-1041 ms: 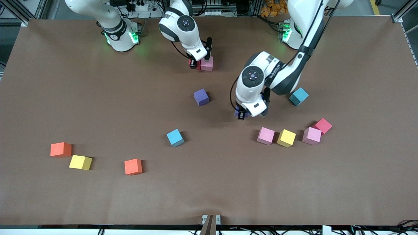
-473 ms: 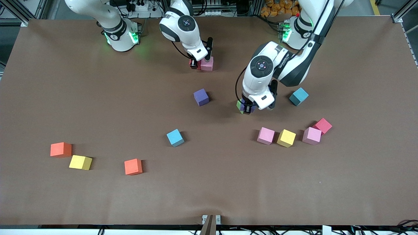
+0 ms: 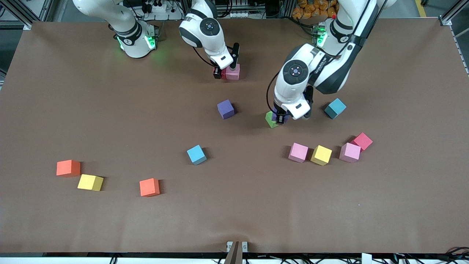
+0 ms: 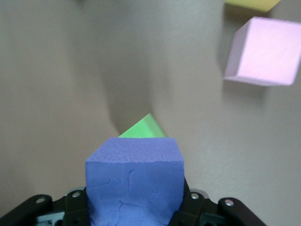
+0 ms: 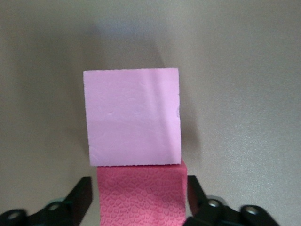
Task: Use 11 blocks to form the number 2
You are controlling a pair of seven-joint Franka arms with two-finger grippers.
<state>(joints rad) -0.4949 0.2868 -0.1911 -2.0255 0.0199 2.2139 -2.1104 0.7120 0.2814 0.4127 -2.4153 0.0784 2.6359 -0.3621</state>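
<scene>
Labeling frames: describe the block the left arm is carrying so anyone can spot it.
Find the left arm, based at the table's left-arm end. Its end effector hangs mid-table over a green block. Clamped in it is a purple block, the only one off the table; the other purple block lies loose.

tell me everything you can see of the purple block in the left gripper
The purple block is a matte foam cube with a faintly creased face, clamped between the fingers of the left gripper and lifted off the table, roughly level. It hangs over a green block that shows past its top edge in the wrist view; whether they touch cannot be told. It is whole and undented.
</scene>
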